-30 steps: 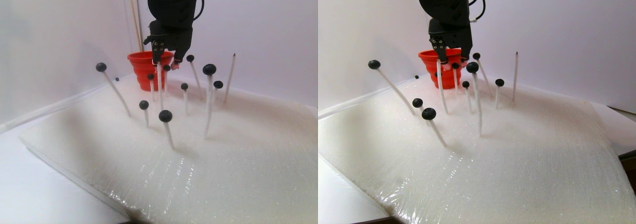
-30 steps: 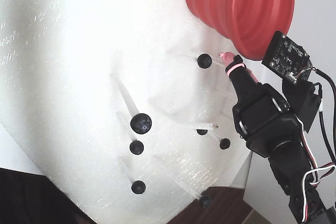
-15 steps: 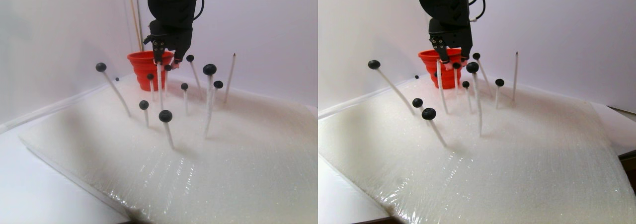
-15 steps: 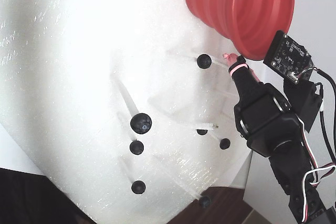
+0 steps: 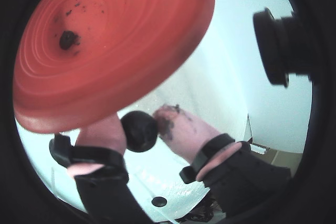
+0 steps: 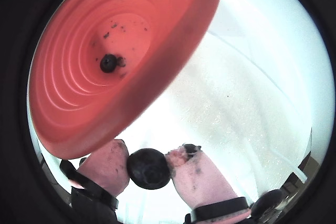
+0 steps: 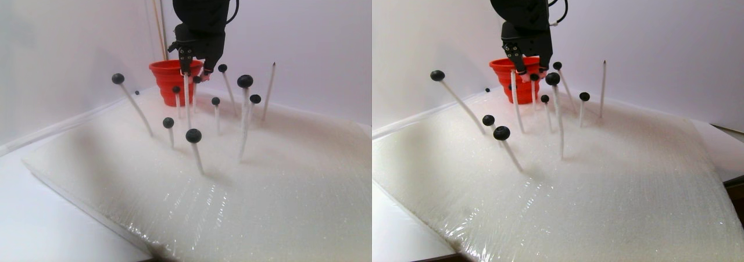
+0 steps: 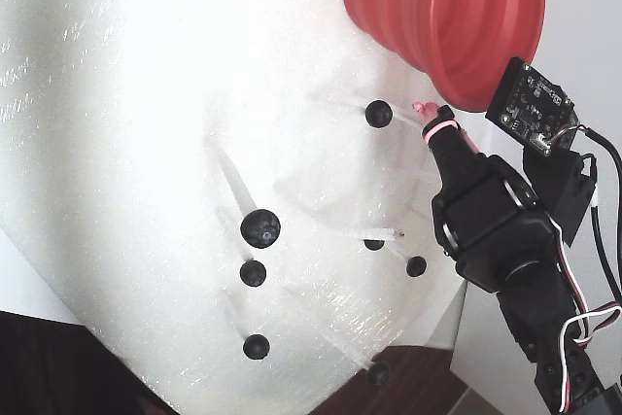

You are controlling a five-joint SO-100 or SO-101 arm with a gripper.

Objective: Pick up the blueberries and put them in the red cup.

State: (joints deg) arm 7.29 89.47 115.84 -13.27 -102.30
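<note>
While clamped between pink fingers (image 6: pixel 197 179), a round blueberry (image 6: pixel 148 168) below the tilted red cup (image 6: pixel 79 114).

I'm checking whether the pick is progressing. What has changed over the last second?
Almost nothing: the gripper barely shifted beside the red cup. It is shut on a blueberry, though the earlier pictures don't show when it closed. The other blueberries, their white sticks and the cup stayed put.

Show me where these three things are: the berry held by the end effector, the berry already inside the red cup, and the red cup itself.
Held berry (image 6: pixel 148 168): a wrist view, middle of its dark surface.
Berry inside the cup (image 6: pixel 108 63): a wrist view, its centre, on the cup's bottom.
Red cup (image 8: pixel 457 7): fixed view, ribbed outer wall.
</note>
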